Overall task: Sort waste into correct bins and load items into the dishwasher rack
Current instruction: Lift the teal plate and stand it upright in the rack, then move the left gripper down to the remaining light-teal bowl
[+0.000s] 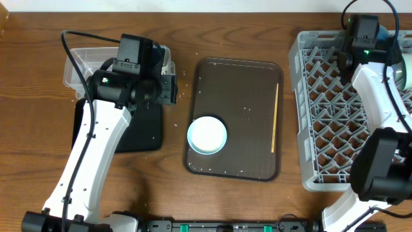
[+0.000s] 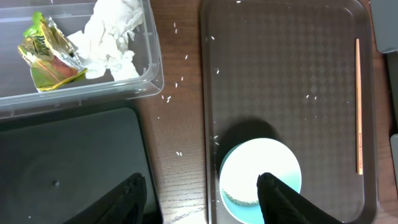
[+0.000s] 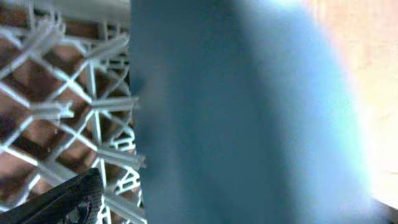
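Right, overhead first. The left gripper (image 1: 168,89) hangs over the table between the tub (image 1: 71,64) and the brown tray (image 1: 238,77). The bowl (image 1: 206,135) sits on that tray, off to the gripper's right and nearer the robot, so the left arm is plainly the closer one. The chopstick (image 1: 275,116) lies along the tray's right edge, long axis front to back, on the rack (image 1: 322,109) side. The right gripper (image 1: 378,44) is at the rack's far corner by the blue plate (image 1: 389,33).

Left wrist now. The fingers (image 2: 127,199) are spread part-way with nothing between them, and the right one crosses the bowl's rim in view. The wrapper (image 2: 46,56) and napkins (image 2: 112,34) are in the tub, and rice grains (image 2: 180,78) dot the table.

Right wrist. The plate fills the frame and looks to be on edge against the rack lattice, with one finger low left beside it. Gripping or let go, I cannot tell.
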You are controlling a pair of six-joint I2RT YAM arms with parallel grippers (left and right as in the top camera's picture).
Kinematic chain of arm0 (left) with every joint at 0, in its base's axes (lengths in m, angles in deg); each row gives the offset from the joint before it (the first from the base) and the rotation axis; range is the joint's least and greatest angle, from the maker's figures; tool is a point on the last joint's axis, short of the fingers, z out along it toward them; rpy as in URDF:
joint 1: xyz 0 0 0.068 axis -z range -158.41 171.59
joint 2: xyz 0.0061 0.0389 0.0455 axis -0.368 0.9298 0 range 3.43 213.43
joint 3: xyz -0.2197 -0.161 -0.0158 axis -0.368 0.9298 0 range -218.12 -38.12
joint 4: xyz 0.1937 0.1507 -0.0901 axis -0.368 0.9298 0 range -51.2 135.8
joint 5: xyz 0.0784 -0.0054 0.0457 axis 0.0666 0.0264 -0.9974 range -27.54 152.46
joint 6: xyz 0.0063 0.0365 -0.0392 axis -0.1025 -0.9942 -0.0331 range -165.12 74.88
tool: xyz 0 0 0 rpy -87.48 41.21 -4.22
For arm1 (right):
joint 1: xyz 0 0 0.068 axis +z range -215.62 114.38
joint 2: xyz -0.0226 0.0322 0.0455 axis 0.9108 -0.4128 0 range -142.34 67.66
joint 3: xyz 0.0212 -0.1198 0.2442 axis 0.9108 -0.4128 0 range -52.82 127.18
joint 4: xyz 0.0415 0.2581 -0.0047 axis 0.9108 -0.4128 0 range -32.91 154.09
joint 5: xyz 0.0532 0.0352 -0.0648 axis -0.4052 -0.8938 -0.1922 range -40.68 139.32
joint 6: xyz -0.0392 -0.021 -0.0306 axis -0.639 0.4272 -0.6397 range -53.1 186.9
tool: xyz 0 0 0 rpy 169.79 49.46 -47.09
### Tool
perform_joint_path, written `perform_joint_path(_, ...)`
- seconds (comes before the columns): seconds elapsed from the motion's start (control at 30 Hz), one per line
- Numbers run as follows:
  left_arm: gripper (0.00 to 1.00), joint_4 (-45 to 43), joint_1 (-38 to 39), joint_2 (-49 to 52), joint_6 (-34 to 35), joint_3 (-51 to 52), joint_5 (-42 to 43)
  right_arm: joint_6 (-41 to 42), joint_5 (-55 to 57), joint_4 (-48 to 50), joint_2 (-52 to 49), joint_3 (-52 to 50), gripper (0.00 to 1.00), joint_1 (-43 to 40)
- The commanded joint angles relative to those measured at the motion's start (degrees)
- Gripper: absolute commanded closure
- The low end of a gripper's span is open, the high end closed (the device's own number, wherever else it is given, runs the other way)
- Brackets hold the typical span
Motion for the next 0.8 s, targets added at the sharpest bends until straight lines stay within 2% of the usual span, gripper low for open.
perform_joint_path(0.0,0.4,0.17,0.02,0.35,-0.35,0.55,-0.52,2.03,-2.14,1.16,6.16,0.11,0.01,0.04)
perform_joint_path(0.2,0.4,0.17,0.02,0.35,-0.35,0.55,-0.52,2.16,-17.81,1.09,14.03,0.11,0.01,0.04)
perform_joint_path(0.5,0.4,0.17,0.02,0.35,-0.35,0.55,-0.52,3.65,-58.88,-4.17,17.94,0.07,0.01,0.39)
perform_joint_path(0.57,0.4,0.17,0.02,0.35,-0.35,0.52,-0.52,6.95,-63.08,-4.92,17.46,-0.02,0.01,0.92)
perform_joint_path(0.77,0.4,0.2,0.02,0.35,-0.35,0.52,-0.52,14.29,-65.24,-7.17,15.3,-0.02,0.01,3.21)
